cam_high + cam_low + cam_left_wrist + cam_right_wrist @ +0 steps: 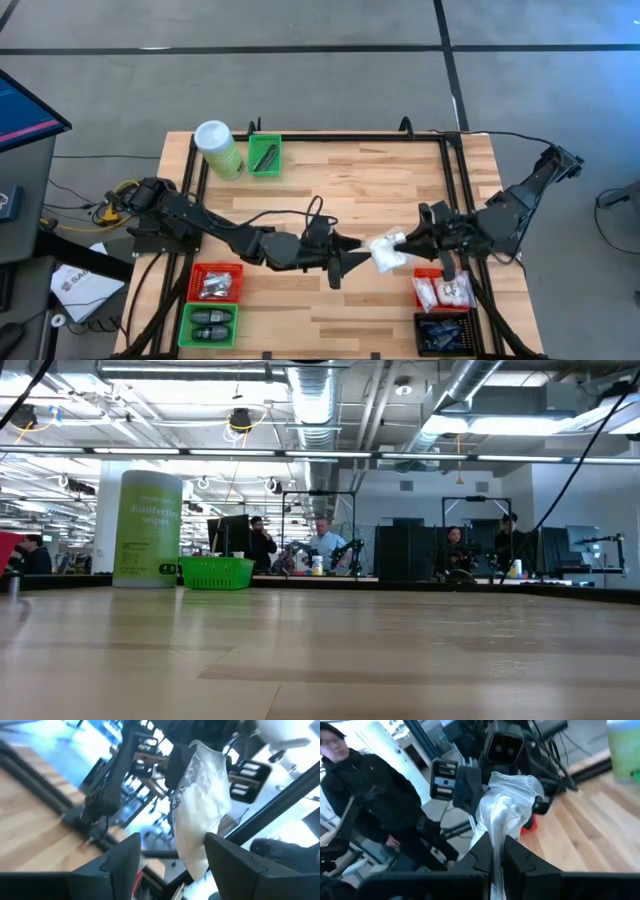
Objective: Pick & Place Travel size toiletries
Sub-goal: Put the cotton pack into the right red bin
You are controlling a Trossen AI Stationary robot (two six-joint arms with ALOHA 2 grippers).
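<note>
A white crinkly sachet [386, 253], one of the travel size toiletries, hangs in the air above the table's middle, between my two grippers. My right gripper [408, 243] comes from the table's right and is shut on it. My left gripper [352, 256] comes from the left and is open. Its two fingers stand on either side of the sachet's [200, 815] other end; I cannot tell whether they touch it. Neither gripper nor the sachet shows in the low view. My right gripper pinches one gathered end of the sachet [496, 837] between its two fingers. The fingers [517, 857] come about level from the table's right side. The sachet sticks out beyond the fingertips toward my left gripper, crumpled and lifted clear of the table.
At the far left stand a tall green canister [218, 148] and a green bin [265, 155]. A red bin [216, 282] and a green bin [208, 325] sit near left. A red bin [442, 292] with white sachets and a black bin [445, 333] sit near right. A person [365, 785] stands beyond the table.
</note>
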